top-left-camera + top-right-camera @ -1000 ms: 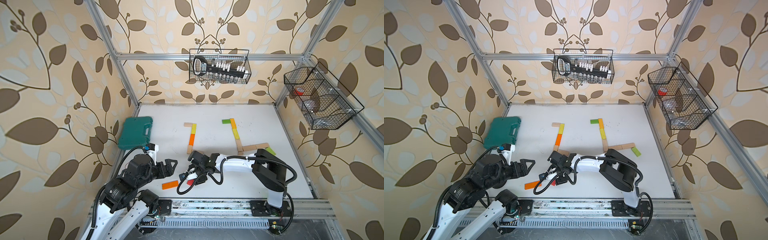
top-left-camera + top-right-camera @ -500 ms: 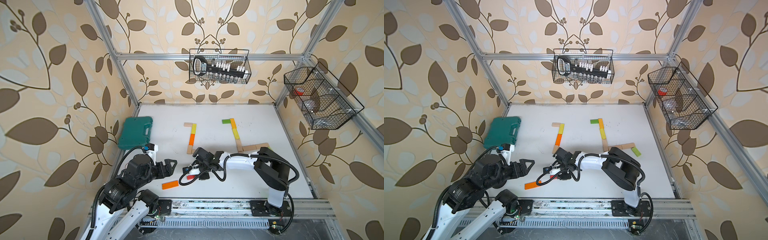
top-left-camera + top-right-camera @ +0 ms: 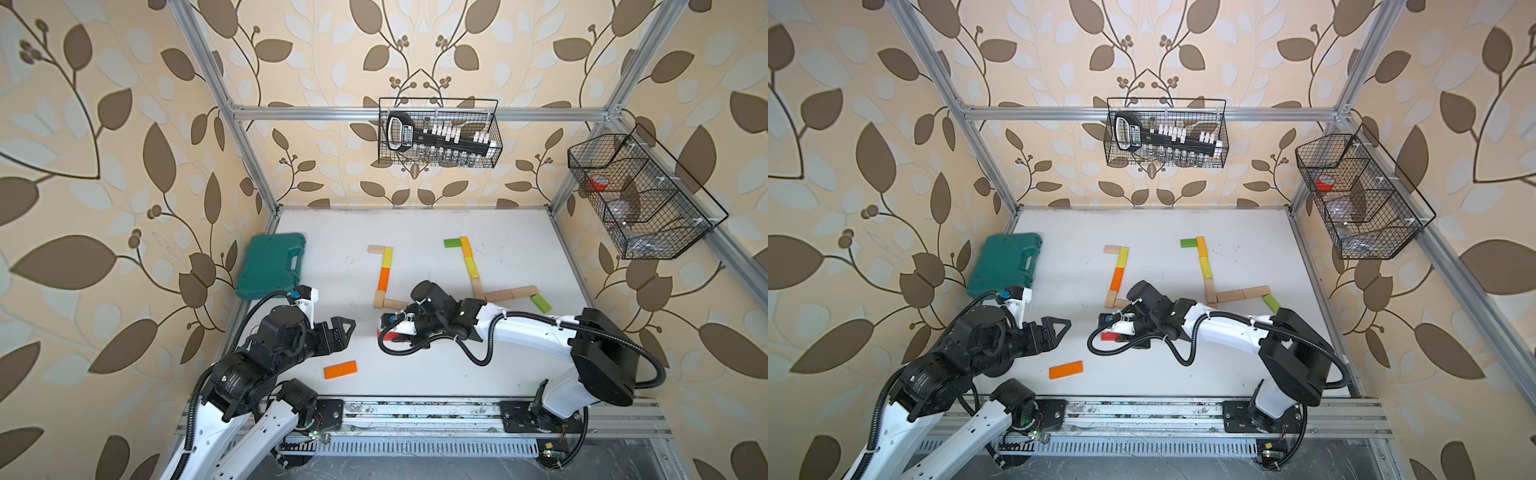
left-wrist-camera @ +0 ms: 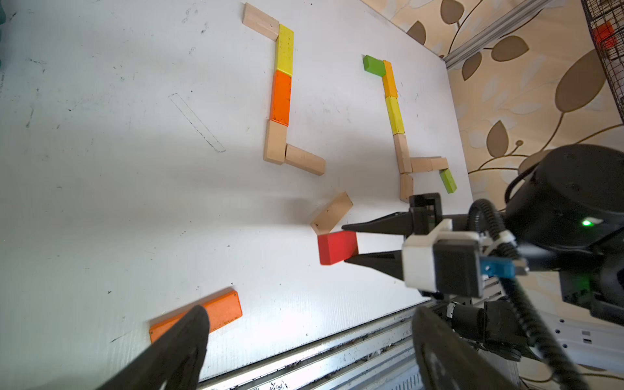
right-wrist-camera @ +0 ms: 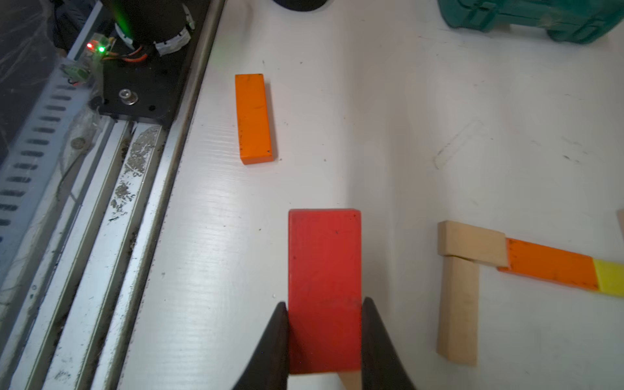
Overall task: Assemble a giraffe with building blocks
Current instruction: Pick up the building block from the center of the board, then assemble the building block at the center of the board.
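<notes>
- Your orange plank (image 3: 340, 369) lies flat and alone near the front rail (image 3: 415, 409).
- At its 12 o'clock your left gripper (image 4: 310, 312) hangs empty, jaws spread wide.
- At that gripper's 3 o'clock your right gripper (image 5: 324, 301) is clamped on the red plank (image 5: 324, 263); bare table (image 3: 415, 224) lies between them.
- At 12 o'clock lie two plank chains (image 3: 384, 274); at 10, the green case (image 3: 272, 266).
</notes>
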Available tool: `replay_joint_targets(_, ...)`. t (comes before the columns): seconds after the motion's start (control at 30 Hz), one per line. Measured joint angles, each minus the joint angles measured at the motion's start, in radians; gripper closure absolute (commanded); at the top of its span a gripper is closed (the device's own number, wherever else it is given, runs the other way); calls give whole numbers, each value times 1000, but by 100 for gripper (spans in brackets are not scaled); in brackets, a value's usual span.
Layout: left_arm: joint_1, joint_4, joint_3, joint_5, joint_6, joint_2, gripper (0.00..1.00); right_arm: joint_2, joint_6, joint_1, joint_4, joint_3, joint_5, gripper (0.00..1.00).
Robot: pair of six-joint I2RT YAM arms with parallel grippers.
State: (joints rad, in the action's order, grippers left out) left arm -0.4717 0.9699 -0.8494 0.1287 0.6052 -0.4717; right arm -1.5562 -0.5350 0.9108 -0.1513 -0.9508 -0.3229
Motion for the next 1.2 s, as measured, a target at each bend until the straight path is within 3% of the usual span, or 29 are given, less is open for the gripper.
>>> replay_joint_targets(0.2, 0, -48, 10, 24, 1, -40, 6, 38, 15, -188, -5, 14, 80, 100)
replay_joint_targets(0.47, 0, -116, 39, 72, 5, -126, 6, -143, -16, -297, -121, -84, 140, 100)
replay_joint_targets(0.7, 0, -136, 43, 73, 4, -132, 6, -277, -27, -307, -210, -190, 132, 100)
replay_joint_targets(1.2, 0, -131, 43, 71, 3, -116, 6, -340, -26, -253, -251, -219, 124, 100)
